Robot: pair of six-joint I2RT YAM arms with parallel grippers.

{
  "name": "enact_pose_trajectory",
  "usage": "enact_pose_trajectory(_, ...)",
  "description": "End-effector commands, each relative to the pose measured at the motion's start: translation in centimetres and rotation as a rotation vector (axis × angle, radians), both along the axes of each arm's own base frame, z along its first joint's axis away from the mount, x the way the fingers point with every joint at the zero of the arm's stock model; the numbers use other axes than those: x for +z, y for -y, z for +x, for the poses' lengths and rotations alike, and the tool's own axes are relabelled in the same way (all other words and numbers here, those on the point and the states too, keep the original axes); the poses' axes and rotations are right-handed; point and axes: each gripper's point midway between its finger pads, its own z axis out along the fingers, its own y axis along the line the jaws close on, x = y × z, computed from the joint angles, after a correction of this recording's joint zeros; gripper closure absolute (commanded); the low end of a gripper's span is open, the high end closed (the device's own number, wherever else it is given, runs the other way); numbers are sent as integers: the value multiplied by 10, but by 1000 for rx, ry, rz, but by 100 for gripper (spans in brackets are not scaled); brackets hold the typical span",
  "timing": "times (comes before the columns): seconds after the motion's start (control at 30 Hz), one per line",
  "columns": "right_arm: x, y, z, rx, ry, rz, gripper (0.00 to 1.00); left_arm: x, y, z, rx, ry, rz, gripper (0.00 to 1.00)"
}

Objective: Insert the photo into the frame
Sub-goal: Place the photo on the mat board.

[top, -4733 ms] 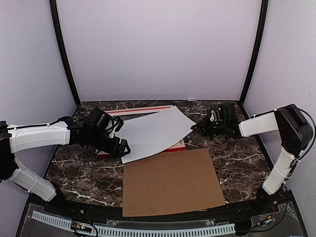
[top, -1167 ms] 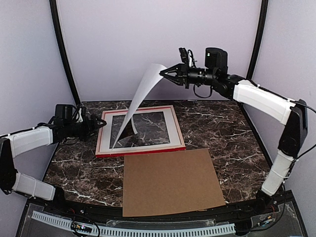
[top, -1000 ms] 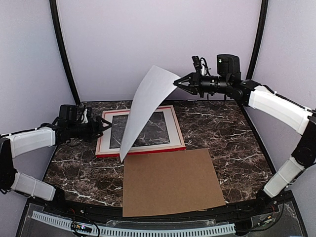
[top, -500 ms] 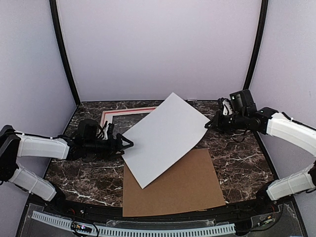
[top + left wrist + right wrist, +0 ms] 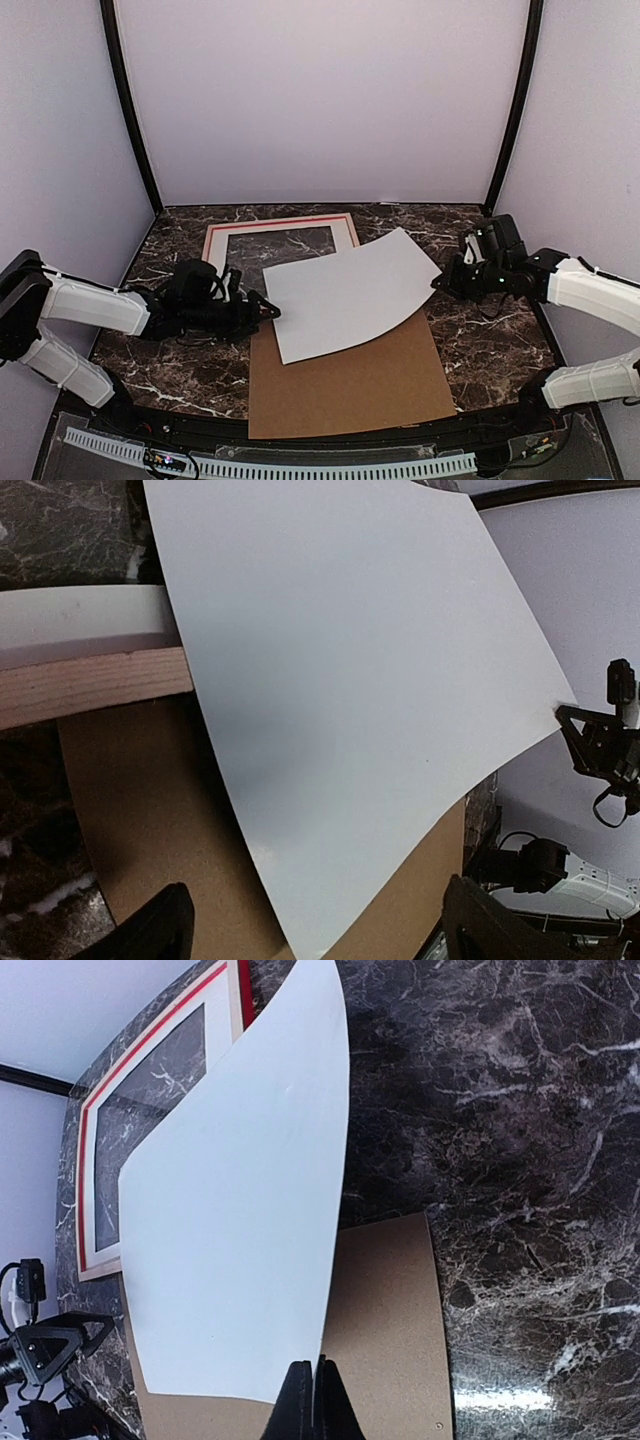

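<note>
Photo [image 5: 345,295]: lies white side up at the centre of the top view, slightly bowed. Its right corner is pinched in the fully closed jaws of the right gripper [image 5: 440,283]. The sheet covers the lower right part of the frame [image 5: 215,240], which lies flat at upper left. Its near portion overlaps the brown board [image 5: 350,385] on the table [image 5: 480,340]. Left gripper [image 5: 265,308]: jaws spread wide, holding nothing, just beside the photo's left corner.

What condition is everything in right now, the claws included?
frame: lying flat, window empty.
brown board: lying flat, partly under the photo.
photo: blank side up, across the frame's corner and the brown board.
right claw: shut on the photo's corner.
left claw: open, holding nothing.
</note>
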Motion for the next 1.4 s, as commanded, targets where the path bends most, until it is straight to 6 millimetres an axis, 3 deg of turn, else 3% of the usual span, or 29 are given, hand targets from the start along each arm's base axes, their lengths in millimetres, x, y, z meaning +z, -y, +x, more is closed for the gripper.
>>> enact_pose_trajectory(0.0, 0, -3, 5, -30, 23, 57, 100, 2, 3, 0, -10, 14, -8, 12)
enact_pose_trajectory(0.33, -8, -4, 1, -27, 13, 73, 100, -26, 17, 6, -46, -49, 12, 17)
enact_pose_trajectory(0.63, -13, -5, -2, -23, 7, 85, 100, -28, 28, 10, -61, -44, -50, 28)
enact_pose_trajectory(1.07, -30, -3, -7, -18, -20, 69, 100, -2, 31, 21, -54, 70, -143, 70)
enact_pose_trajectory(1.23, -29, -6, -7, 6, -15, 66, 100, 4, 25, 28, -61, 100, -127, 93)
enact_pose_trajectory(1.37, -23, -10, -5, 33, 7, 69, 100, 14, 17, 36, -69, 140, -96, 100)
